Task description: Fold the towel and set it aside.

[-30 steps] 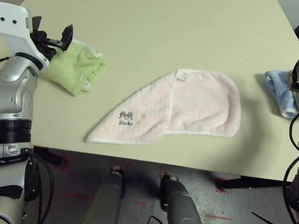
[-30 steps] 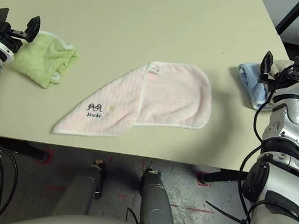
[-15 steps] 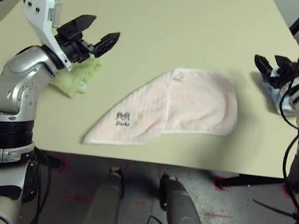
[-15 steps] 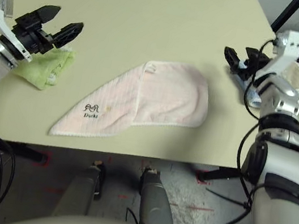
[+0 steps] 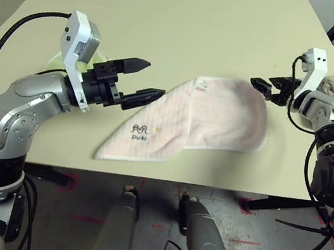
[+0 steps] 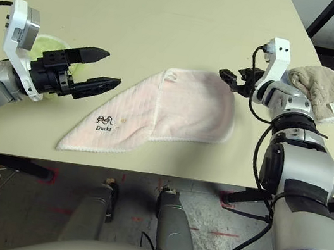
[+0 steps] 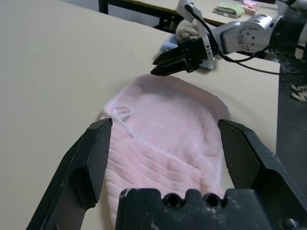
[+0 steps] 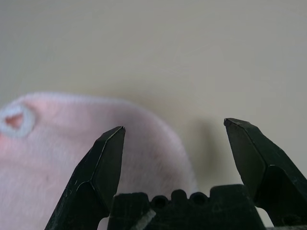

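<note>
Pink towel lies mid-frame; from the picture's 2 sides, the left gripper and right gripper have moved inward, fingers apart, probably readying a fold.

You see a fluffy, matt terry towel on a smooth, matt tabletop. You have matt black fingers, smooth metallic-looking arms and a nubbly beige cloth, rough beside the tabletop.

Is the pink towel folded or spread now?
Partly folded: the towel has one end turned over at a slanting white edge, while its rounded end lies flat.
</note>
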Available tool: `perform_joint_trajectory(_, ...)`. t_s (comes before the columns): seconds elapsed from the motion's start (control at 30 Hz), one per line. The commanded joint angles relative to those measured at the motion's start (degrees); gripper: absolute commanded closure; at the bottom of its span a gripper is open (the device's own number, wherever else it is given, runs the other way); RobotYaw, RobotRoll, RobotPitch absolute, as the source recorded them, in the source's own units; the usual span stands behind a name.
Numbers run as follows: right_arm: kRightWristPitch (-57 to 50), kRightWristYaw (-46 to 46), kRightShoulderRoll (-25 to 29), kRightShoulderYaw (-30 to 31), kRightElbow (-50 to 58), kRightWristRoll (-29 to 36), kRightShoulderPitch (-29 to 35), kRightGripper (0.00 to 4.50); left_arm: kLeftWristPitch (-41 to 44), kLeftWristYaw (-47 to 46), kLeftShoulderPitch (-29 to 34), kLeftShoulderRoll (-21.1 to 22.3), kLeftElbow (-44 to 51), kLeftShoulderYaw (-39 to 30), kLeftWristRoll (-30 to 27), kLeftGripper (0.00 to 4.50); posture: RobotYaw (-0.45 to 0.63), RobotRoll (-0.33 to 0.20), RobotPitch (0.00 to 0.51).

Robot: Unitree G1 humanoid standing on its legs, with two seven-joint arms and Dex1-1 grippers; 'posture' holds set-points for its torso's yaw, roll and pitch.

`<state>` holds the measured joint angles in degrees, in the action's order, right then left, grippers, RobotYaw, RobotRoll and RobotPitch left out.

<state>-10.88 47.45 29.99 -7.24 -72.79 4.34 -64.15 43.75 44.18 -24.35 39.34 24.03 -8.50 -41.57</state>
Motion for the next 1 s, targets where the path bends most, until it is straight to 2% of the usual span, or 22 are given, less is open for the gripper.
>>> perform_joint_trajectory(0.03,-1.84,2.95,-0.31,1.14,-1.14,-1.28,1.19,0.03,-0.65,0.21,1.09,-0.05,1.19,2.01,0.82,0.0,0.15,0.0,0.144)
perform_joint_trajectory(0.23,-4.27,4.59,-0.75,-0.88,-1.32,0.14,2.68,0.07,-2.12,0.36,0.43,-1.02,0.21,4.17,2.15,0.0,0.14,0.0,0.142)
perform_joint_trajectory(0.3,-2.1,5.14,-0.54,-1.56,-0.88,0.41,3.44,0.43,-2.83,0.72,0.19,-1.12,-0.47,4.87,2.83,0.0,0.13,0.0,0.143)
perform_joint_trajectory(0.4,3.14,11.71,-0.01,0.15,0.84,-0.54,4.4,1.41,-3.41,0.91,0.02,-1.28,-0.95,5.35,3.31,0.0,0.12,0.0,0.145)
perform_joint_trajectory(0.53,14.72,27.3,2.18,7.46,5.33,-4.99,7.77,2.85,-4.16,1.14,0.15,-1.61,-1.35,6.16,4.01,0.0,0.11,0.0,0.148)
perform_joint_trajectory(0.67,21.46,37.85,4.11,10.79,10.07,-5.18,10.78,4.41,-4.6,1.42,-0.09,-2.11,-1.84,6.99,4.58,0.0,0.1,0.0,0.151)
perform_joint_trajectory(0.87,28.02,44.86,6.87,14.71,19.21,-3.27,15.5,4.47,-5.6,2.1,-0.55,-2.92,-2.85,8.67,5.72,0.0,0.08,0.0,0.153)
perform_joint_trajectory(1.0,28.54,45.05,9.65,17.64,25.7,0.91,16.9,3.4,-6.21,2.46,-0.79,-3.38,-3.39,9.38,6.46,0.0,0.08,0.0,0.153)
